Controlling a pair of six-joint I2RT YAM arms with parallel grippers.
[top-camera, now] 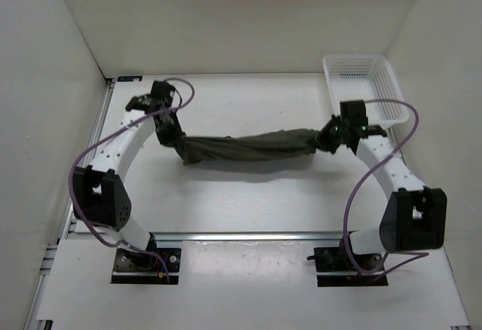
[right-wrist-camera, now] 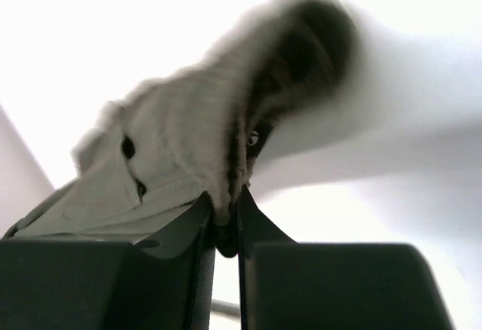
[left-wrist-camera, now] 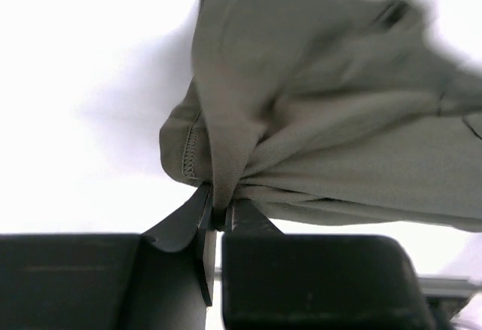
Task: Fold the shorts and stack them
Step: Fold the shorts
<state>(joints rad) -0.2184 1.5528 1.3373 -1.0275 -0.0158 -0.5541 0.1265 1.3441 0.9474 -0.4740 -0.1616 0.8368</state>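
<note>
The dark olive-green shorts (top-camera: 248,148) stretch as a bunched band across the middle of the table, pulled between both arms. My left gripper (top-camera: 175,139) is shut on the left end; in the left wrist view a fold of the shorts (left-wrist-camera: 316,134) is pinched between the jaws of the left gripper (left-wrist-camera: 221,208). My right gripper (top-camera: 325,139) is shut on the right end; in the right wrist view the shorts (right-wrist-camera: 188,157) rise blurred from the right gripper (right-wrist-camera: 226,213), cloth clamped between its fingers.
A white mesh basket (top-camera: 365,87) stands at the back right, just behind the right wrist. White walls enclose the table on the left, back and right. The arm bases sit on the rail at the near edge.
</note>
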